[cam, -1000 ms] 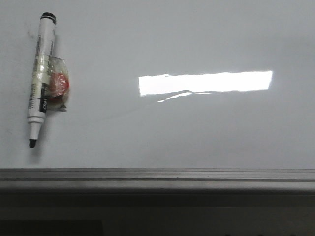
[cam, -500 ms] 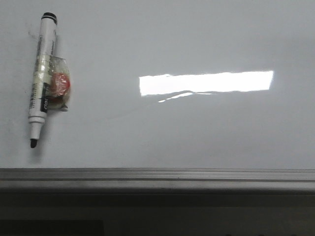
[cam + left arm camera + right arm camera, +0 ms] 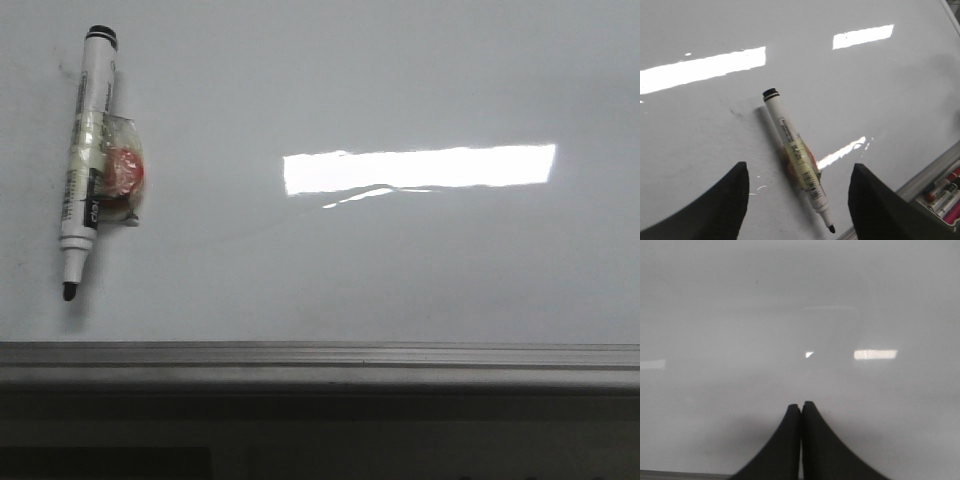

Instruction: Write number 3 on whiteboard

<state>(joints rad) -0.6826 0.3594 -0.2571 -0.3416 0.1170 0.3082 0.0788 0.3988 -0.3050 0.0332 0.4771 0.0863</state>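
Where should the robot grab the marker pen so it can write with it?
Probably the white barrel of the marker, around the taped middle, well back from the black tip. It lies flat on the whiteboard, so come straight down with a finger on each long side. The left gripper is open right above it.

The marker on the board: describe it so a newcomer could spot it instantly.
Start at the whiteboard, glossy, with a bright rectangular reflection. At its left side in the front view lies the marker, white-barrelled, uncapped, black tip pointing toward the grey frame strip. A red lump taped to its barrel sets it apart.
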